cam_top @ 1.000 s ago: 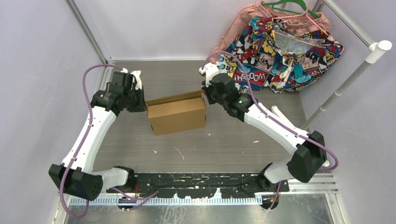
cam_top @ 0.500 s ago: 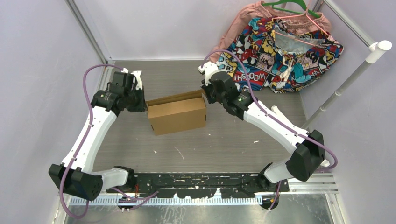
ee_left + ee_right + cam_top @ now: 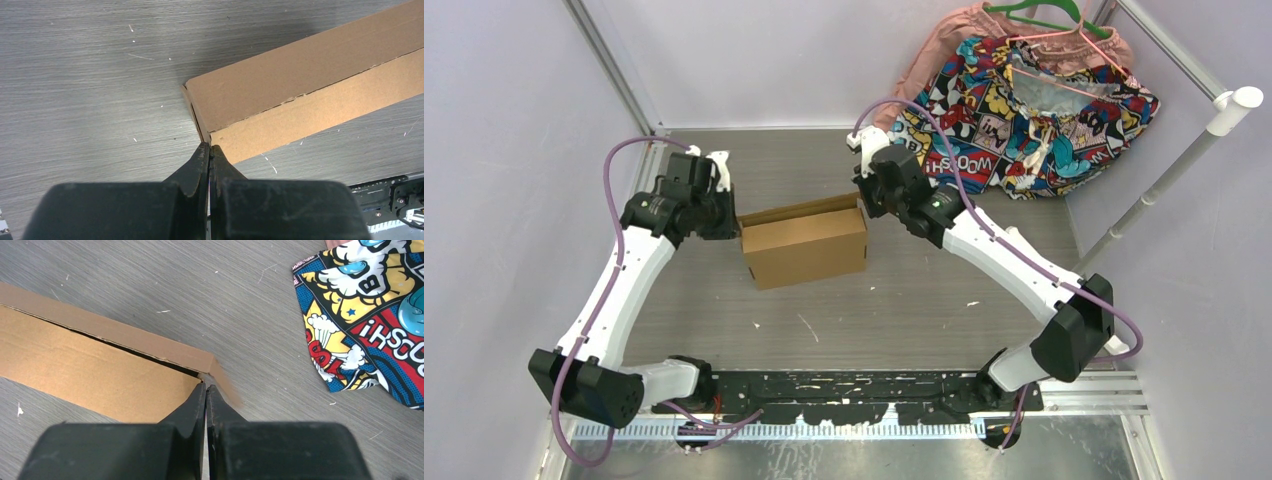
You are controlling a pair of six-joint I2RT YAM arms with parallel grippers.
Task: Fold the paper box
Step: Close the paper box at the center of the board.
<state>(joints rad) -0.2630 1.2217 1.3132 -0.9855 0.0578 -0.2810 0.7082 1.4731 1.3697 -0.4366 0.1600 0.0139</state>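
The paper box (image 3: pixel 804 243), a plain brown cardboard mailer, lies folded up in the middle of the table, its lid slightly ajar along the far edge. My left gripper (image 3: pixel 730 226) is shut, with its tips (image 3: pixel 210 147) against the box's (image 3: pixel 300 85) left end corner. My right gripper (image 3: pixel 864 206) is shut too. Its tips (image 3: pixel 206 386) touch the right end corner of the box (image 3: pixel 100 365), where a small flap (image 3: pixel 226 385) sticks out beside the fingers. Nothing shows between either pair of jaws.
A comic-print cloth (image 3: pixel 1034 110) lies at the back right over a pink garment (image 3: pixel 934 50), with a green hanger (image 3: pixel 1039 15) on top. A white pole (image 3: pixel 1169 180) slants along the right side. Metal frame rails (image 3: pixel 614 70) border the table.
The right gripper has closed fully and its arm has shifted slightly towards the back left at the box's corner. The box and the left arm have not moved.
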